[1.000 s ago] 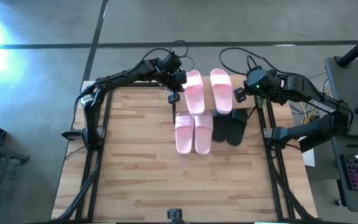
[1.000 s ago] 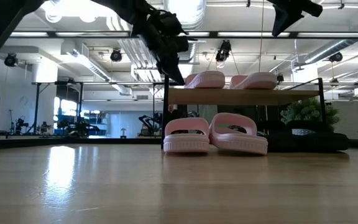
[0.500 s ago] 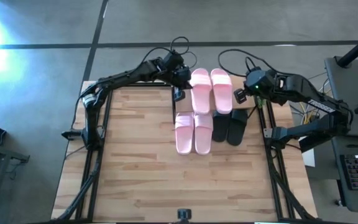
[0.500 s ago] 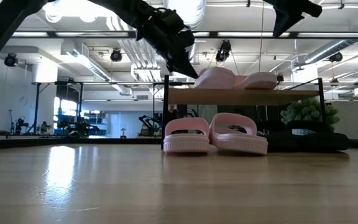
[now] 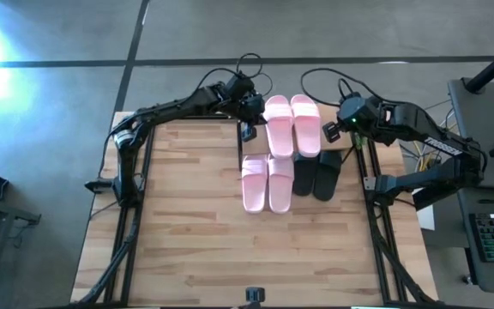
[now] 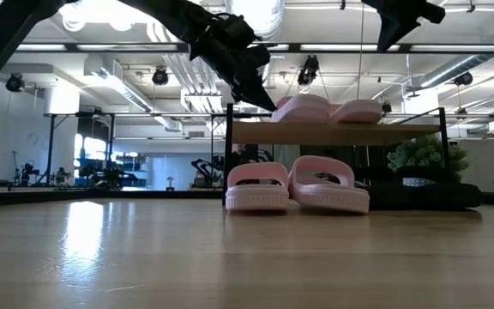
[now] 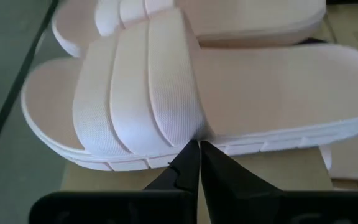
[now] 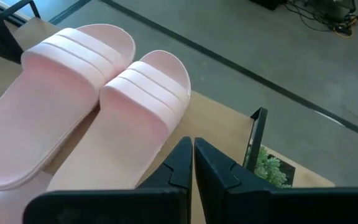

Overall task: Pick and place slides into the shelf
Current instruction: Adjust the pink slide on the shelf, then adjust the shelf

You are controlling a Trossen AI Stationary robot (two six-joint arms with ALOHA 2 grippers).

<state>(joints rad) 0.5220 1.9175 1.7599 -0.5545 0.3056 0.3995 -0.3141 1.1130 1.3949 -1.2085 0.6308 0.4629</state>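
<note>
Two light pink slides lie side by side on the shelf's point(image 6: 337, 133) top board: the left one point(image 5: 279, 125) and the right one point(image 5: 305, 124). Two more pink slides point(image 5: 267, 183) sit on the table in front of the shelf, and two black slides point(image 5: 314, 175) lie beside them, partly under the board. My left gripper point(image 7: 194, 149) is shut at the left slide's outer side point(image 6: 267, 101). My right gripper point(image 8: 191, 152) is shut and hovers above the shelf's right end, touching nothing. My left gripper pushes with its shut fingertips against the sole's side edge point(image 7: 185, 142) of the left pink slide, just below the strap. It comes slanting down from the table's left. The slide lies flat on the shelf board point(image 7: 260, 171), its other side against the second pink slide.
Cables point(image 5: 316, 77) trail over the floor behind the table's far edge. A plant point(image 6: 427, 159) shows behind the shelf. The wooden tabletop point(image 5: 187, 223) in front of the slides is bare.
My left gripper, still shut, has gone toward the table's right edge and tipped less steeply. It has slid the left pink slide along the shelf board. The slide has straightened and now lies against the other pink slide.
</note>
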